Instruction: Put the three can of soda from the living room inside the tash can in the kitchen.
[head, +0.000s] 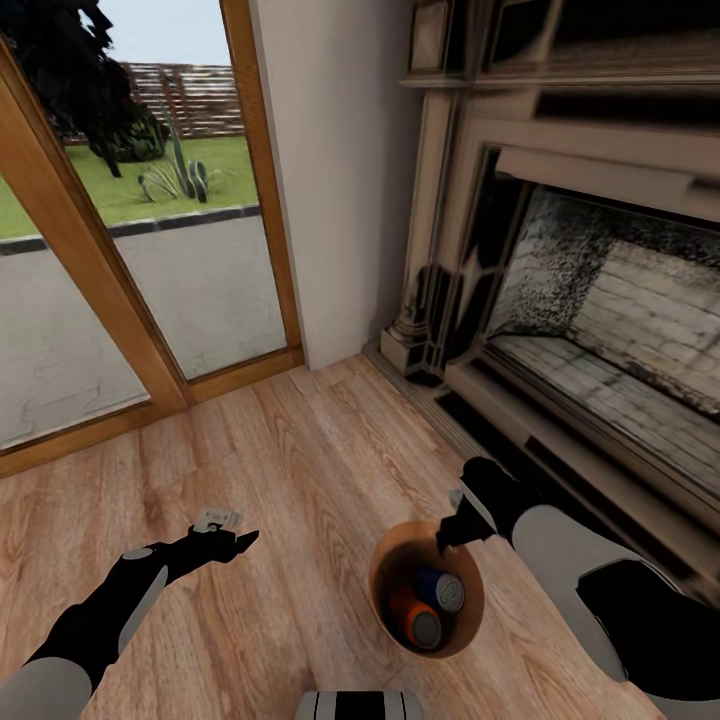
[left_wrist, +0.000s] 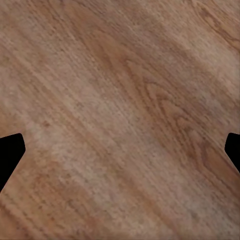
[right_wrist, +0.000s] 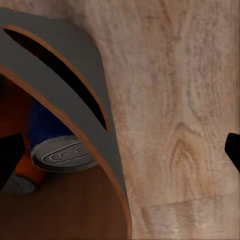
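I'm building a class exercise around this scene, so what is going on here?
A two-armed robot stands on a wood plank floor beside a dark fireplace. Its right pincer is at the rim of a small copper-lined bin, one finger inside and one outside. In the bin lie an orange can and a blue can. The left pincer hangs open over bare floor, holding nothing.

Scene evenly lit, bright daylight admitted through glazed door (head: 130, 250). Shadows soft. Fireplace (head: 590, 300) interior dim. Renders slightly blurred; wrist views softer. No glare noted.
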